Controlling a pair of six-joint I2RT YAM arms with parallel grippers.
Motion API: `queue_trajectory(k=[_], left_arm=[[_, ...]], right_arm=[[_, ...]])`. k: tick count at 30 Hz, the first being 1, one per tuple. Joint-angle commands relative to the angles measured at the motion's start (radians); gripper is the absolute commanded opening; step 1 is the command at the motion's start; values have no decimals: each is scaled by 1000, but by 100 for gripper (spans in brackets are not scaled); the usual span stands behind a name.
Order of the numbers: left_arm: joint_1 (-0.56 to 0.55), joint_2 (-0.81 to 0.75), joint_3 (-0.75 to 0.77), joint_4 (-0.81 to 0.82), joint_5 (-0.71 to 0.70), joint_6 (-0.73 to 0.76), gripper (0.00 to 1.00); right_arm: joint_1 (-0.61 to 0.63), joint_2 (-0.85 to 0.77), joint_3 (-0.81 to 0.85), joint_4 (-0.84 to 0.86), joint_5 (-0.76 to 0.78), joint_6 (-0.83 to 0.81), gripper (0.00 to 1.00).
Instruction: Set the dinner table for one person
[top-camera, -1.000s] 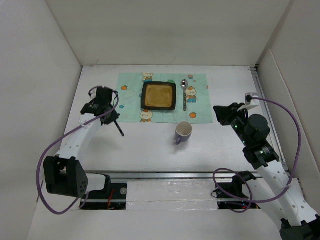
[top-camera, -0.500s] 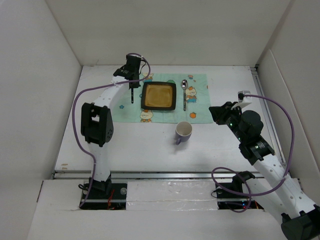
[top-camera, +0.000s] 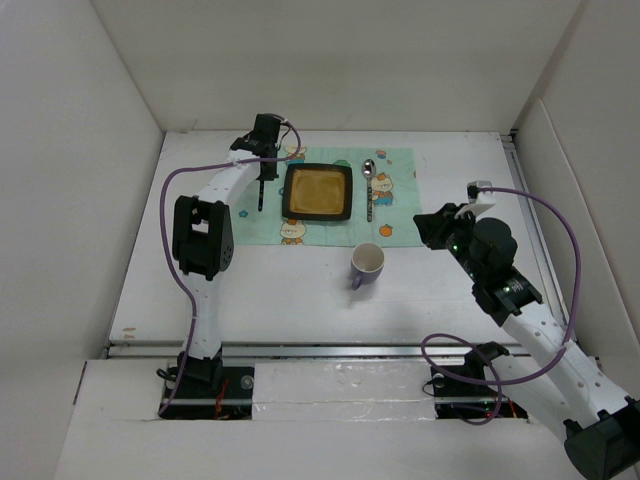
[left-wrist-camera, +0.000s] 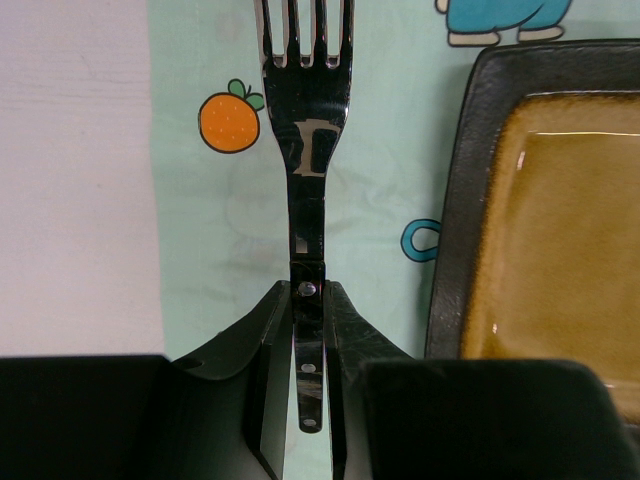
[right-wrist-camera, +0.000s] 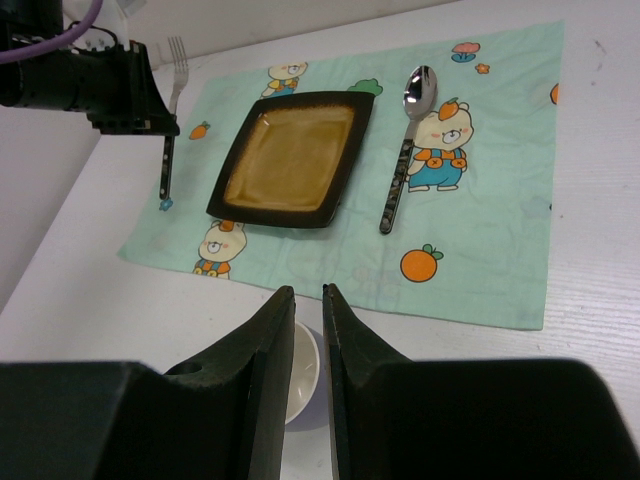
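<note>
Left gripper (left-wrist-camera: 308, 300) clamps the fork (left-wrist-camera: 310, 170) (tines cut off); right gripper (right-wrist-camera: 308, 296) narrowly parted, empty.

Light was bright, even and diffuse, falling from above onto the white table (top-camera: 300, 300) and the white walls (top-camera: 350, 60), neither of which showed harsh glare. Shadows were soft and short, with only a faint one beside the mug (top-camera: 367, 262). The plate (left-wrist-camera: 560, 230) glaze carried a pale sheen, while the polished fork (left-wrist-camera: 305, 130) and the spoon (right-wrist-camera: 418, 85) bowl mirrored bright and dark patches. In the wrist views the left gripper (left-wrist-camera: 307, 295) and right gripper (right-wrist-camera: 306, 292) filled the near edge as dark, underlit, slightly soft masses, while the surfaces beyond them were crisp; the overhead view was sharp throughout
</note>
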Motion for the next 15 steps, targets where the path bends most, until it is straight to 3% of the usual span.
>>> queue_trajectory(k=[1,15], left_arm=[[8,30,27,11,13,12,0],[8,116,76,26,20,28,0]], right_arm=[[7,-2,10,59,30,-21,23],[25,46,16,73,41,-23,24]])
